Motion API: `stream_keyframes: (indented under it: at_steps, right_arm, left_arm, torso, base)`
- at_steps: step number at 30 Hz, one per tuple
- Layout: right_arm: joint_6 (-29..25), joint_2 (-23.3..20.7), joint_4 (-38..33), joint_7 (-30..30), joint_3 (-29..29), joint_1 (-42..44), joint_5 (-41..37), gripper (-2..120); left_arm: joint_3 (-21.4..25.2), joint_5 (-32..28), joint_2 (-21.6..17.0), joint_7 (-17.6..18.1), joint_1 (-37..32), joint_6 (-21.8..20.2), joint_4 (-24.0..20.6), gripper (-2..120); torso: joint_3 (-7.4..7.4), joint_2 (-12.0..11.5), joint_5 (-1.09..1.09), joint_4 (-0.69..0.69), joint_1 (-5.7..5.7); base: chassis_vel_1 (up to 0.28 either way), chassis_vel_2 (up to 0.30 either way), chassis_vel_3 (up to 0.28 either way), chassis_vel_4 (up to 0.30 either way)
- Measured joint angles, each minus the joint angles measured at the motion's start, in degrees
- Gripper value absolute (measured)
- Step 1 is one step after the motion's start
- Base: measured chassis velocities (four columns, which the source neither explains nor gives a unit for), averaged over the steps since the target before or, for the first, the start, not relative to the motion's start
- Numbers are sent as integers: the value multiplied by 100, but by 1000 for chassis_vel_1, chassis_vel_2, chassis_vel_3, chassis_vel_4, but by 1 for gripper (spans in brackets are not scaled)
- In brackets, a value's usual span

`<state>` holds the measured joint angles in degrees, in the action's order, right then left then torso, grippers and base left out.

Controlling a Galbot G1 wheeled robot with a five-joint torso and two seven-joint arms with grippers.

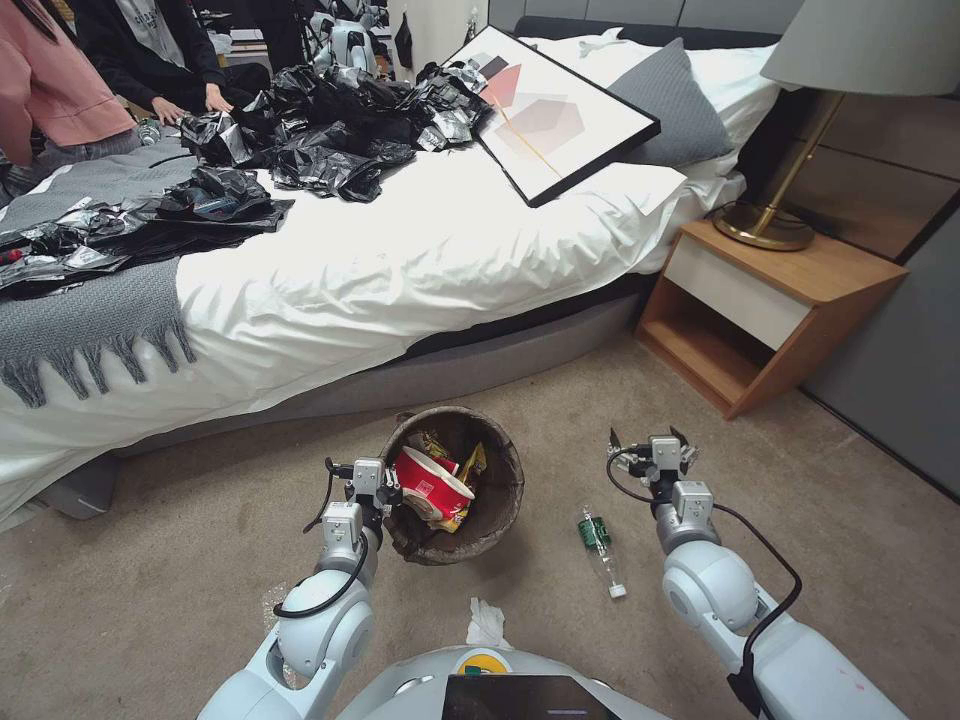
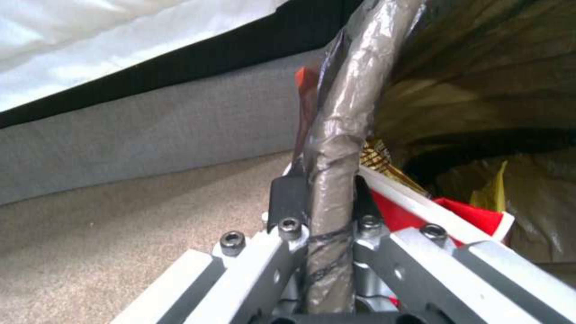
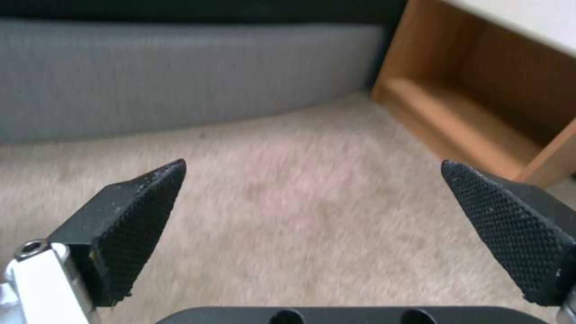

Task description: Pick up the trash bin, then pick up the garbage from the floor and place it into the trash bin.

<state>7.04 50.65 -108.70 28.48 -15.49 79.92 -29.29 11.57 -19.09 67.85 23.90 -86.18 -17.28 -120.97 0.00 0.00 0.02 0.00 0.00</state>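
Pieces left on carpet: bottle [image 1: 598,545] at bin's [image 1: 497,500] 3 o'clock, tissue [image 1: 486,624] at 6, clear plastic by left arm. Bin rim clamped by left gripper [image 1: 385,495]. Right gripper [image 1: 652,441] held wide open, empty. Descent onto bottle judged due next.

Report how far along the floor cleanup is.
Done: the left gripper is clamped on the trash bin rim, and the red-and-white noodle cup and wrappers are inside. In hand: the right gripper is open over carpet. Left: the green-labelled bottle, white tissue and clear plastic.
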Motion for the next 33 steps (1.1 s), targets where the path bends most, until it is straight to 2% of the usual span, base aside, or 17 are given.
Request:
stream_keyframes:
  at_steps: [2, 9, 21, 33]
  right_arm:
    - [52, -215, 173, -62, 206, -116, -274, 100]
    - [107, -436, 501, -423, 524, -257, -638, 100]
    - [92, -416, 1356, -1036, 1400, -752, -785, 100]
    - [45, -273, 2079, -1234, 1993, -1066, -566, 100]
  left_arm:
    - [1, 1, -5, 1, -7, 0, 0, 0]
    - [15, 5, -5, 0, -22, 0, 0, 0]
    - [30, 7, 23, 0, 6, 1, 43, 0]
    - [37, -13, 18, -1, 70, 2, 92, 0]
  torso:
    - [0, 0, -1, 0, 0]
    - [0, 0, -2, -1, 0]
    - [0, 0, -2, 0, 0]
    - [0, 0, -2, -1, 0]
  base:
    - [0, 0, 0, 0]
    - [0, 0, 0, 0]
    - [0, 0, 0, 0]
    - [0, 0, 0, 0]
